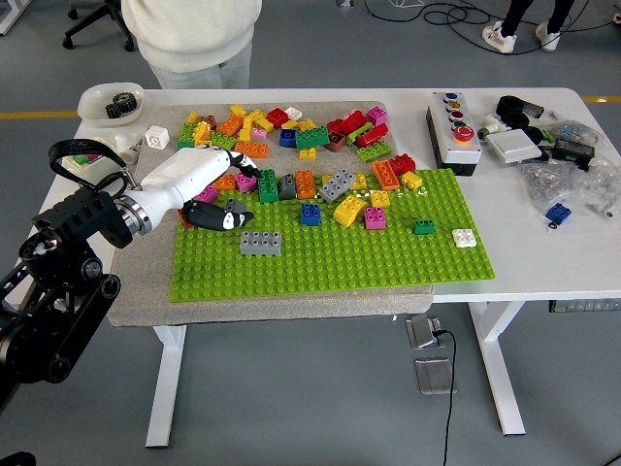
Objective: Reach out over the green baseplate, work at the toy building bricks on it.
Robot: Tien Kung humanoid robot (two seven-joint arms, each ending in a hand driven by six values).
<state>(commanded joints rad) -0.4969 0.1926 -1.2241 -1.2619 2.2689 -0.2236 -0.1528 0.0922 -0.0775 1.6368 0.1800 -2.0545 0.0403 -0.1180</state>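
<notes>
Your left hand [215, 199], fingers spread open and level and gripping nothing you can confirm, sits over the 9 o'clock edge of the green baseplate [330, 257] on the desk [543, 257], covering the dark grey brick [236, 206], with the light grey brick [260, 243] just toward 5 o'clock.

Left hand [209, 194] over green baseplate [330, 254]
</notes>
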